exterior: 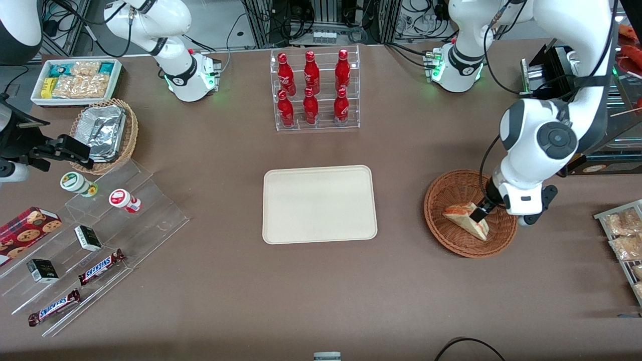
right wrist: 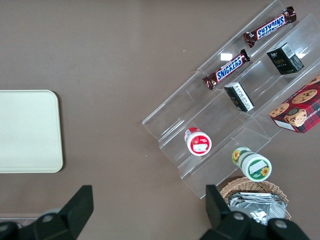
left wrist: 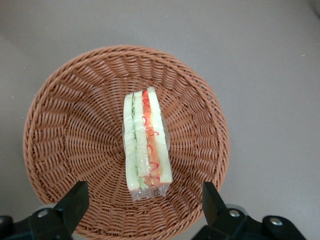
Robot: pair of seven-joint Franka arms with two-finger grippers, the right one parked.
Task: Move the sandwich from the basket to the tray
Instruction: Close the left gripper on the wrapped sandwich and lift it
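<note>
The sandwich, a wedge in clear film with red-orange and green layers, lies on its side in the middle of the reddish-brown wicker basket. My left gripper hangs high over the basket, open, with its fingers spread wide and touching nothing. The cream tray lies flat and bare at the table's middle, beside the basket toward the parked arm's end.
A clear rack of red bottles stands farther from the front camera than the tray. Toward the parked arm's end are stepped acrylic shelves with snacks, a tan basket of foil containers and a white snack bin. A rack of packets sits at the working arm's end.
</note>
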